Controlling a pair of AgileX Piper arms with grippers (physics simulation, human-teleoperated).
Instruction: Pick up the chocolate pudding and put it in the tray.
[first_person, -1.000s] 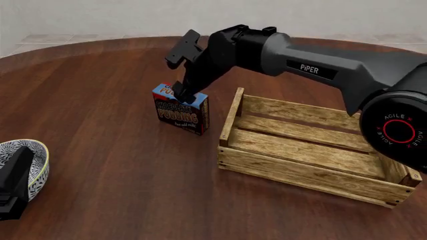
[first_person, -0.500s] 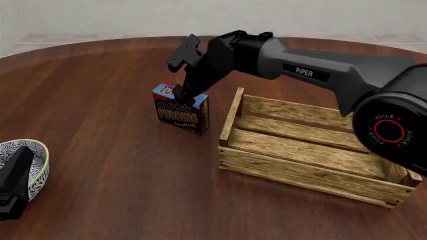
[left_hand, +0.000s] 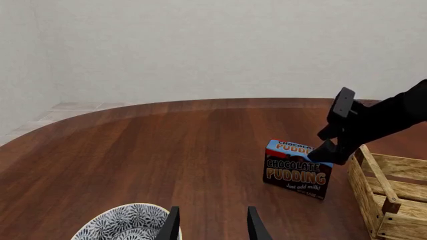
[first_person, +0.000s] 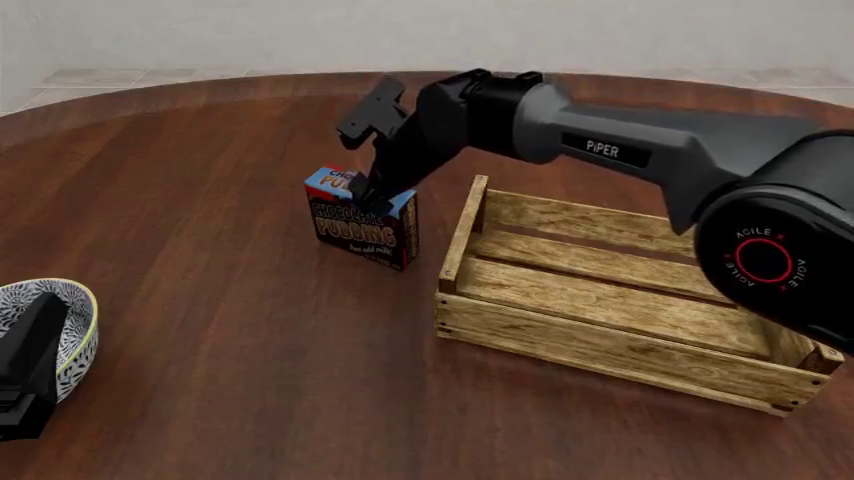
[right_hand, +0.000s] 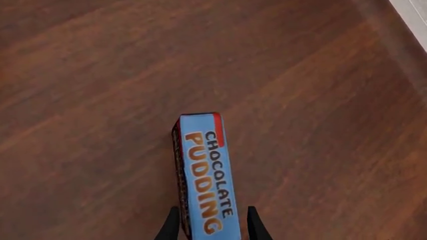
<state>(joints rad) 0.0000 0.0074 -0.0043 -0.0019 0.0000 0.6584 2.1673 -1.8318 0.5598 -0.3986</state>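
The chocolate pudding (first_person: 360, 228) stands upright on the wooden table, just left of the tray (first_person: 614, 345), a light slatted crate. My right gripper (first_person: 378, 195) reaches down onto the carton's top from the right. In the right wrist view the gripper (right_hand: 210, 227) is open, with one finger on each side of the pudding's blue top (right_hand: 207, 175). The carton rests on the table. My left gripper (first_person: 27, 370) is open and empty at the front left. The left wrist view shows the pudding (left_hand: 297, 169), the right gripper (left_hand: 327, 152) and the tray's corner (left_hand: 390, 200).
A white patterned bowl (first_person: 80, 300) sits at the front left, partly under my left gripper; it also shows in the left wrist view (left_hand: 127, 222). The right arm spans above the tray's far left corner. The table's curved far edge meets a pale wall.
The right arm's wrist has sunk slightly lower above the pudding. The pudding, the tray and the left arm have not moved.
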